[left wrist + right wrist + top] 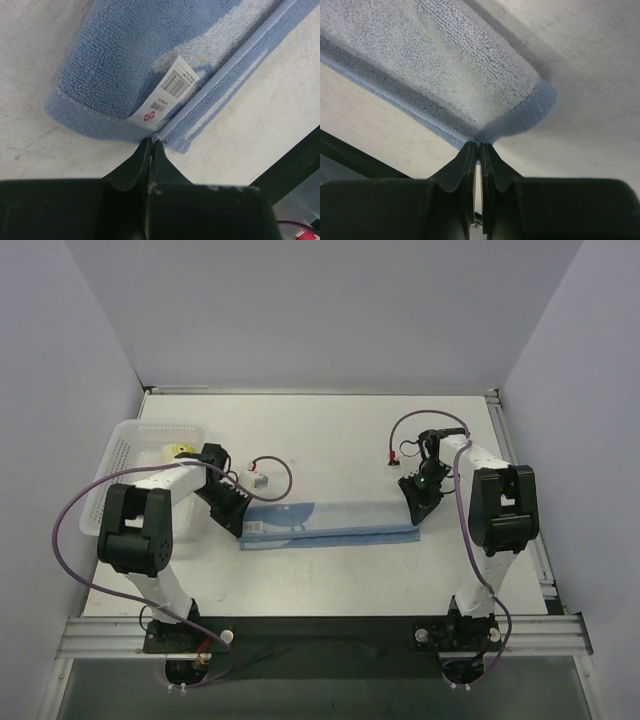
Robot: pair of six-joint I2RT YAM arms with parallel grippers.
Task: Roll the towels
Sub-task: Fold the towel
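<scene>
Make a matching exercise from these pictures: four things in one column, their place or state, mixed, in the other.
1 blue towel
2 basket
3 left gripper
4 right gripper

a shut on the towel end with the white label
b at the left edge of the table
c shut on the towel end without label
d folded into a long strip

Pairs: 1-d, 2-b, 3-a, 4-c

White mesh basket (118,462) at left of white table (340,435), grey walls (320,310) behind.

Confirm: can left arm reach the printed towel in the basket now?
Probably not yet: its end effector is pinched on the blue towel corner. The basket sits beside it, open-topped, so after letting go the printed towel looks reachable.
</scene>
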